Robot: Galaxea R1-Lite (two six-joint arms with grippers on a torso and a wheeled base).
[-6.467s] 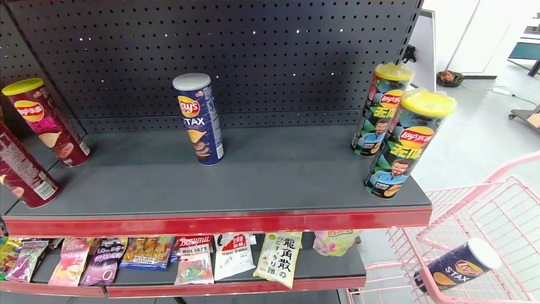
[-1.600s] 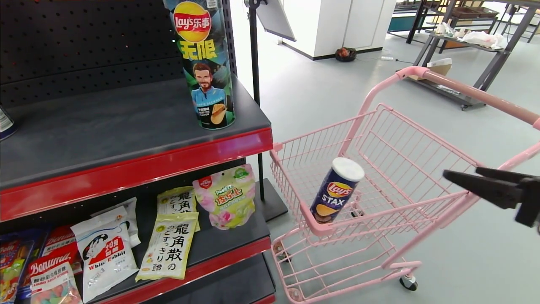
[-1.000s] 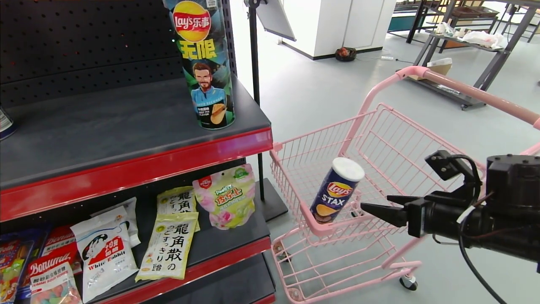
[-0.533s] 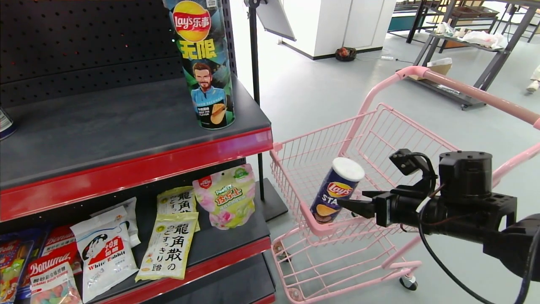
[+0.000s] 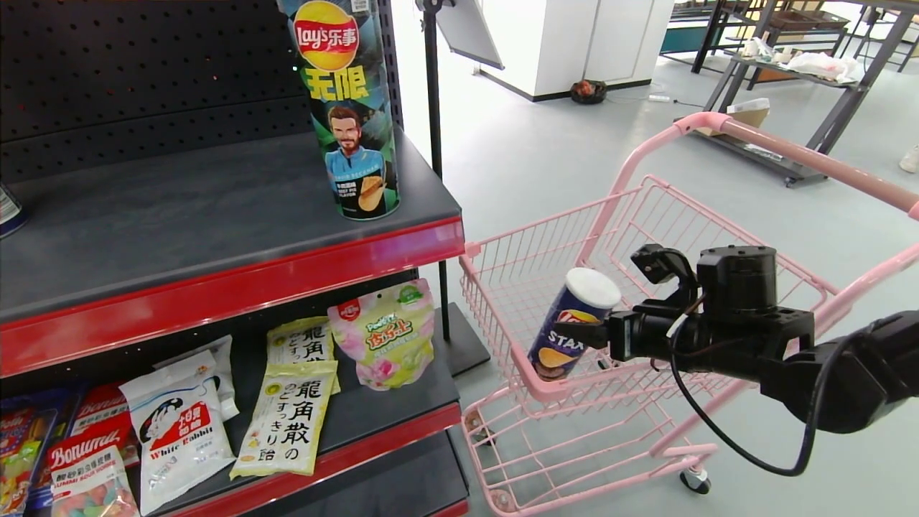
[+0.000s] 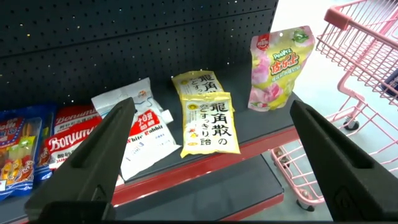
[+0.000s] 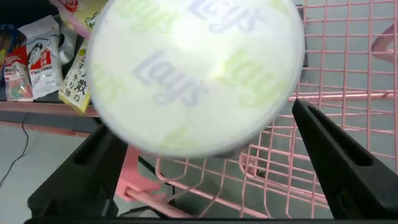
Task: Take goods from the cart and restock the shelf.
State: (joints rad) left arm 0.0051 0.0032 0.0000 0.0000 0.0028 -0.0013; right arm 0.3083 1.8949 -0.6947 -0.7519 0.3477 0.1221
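Observation:
A dark blue chips can (image 5: 567, 336) with a white lid (image 7: 196, 74) leans upright in the front left corner of the pink cart (image 5: 646, 194). My right gripper (image 5: 578, 332) reaches into the basket from the right, level with the can's upper part. It is open, with one finger (image 7: 81, 177) on each side of the lid. The grey upper shelf (image 5: 215, 215) with a red front strip carries a tall green can (image 5: 348, 108) at its right end. My left gripper (image 6: 211, 106) is open and holds nothing, in front of the lower shelf.
Flat snack bags lie on the lower shelf (image 5: 402, 409), among them a pink-green pouch (image 5: 384, 334) and yellow packets (image 6: 208, 121). A thin black pole (image 5: 434, 143) stands between shelf and cart. The cart handle (image 5: 804, 161) runs behind my right arm. Open grey floor lies beyond.
The head camera has turned from the shelf towards the cart. My right arm came in from the right and moved left until its open fingers flank the blue can. The can has not moved.

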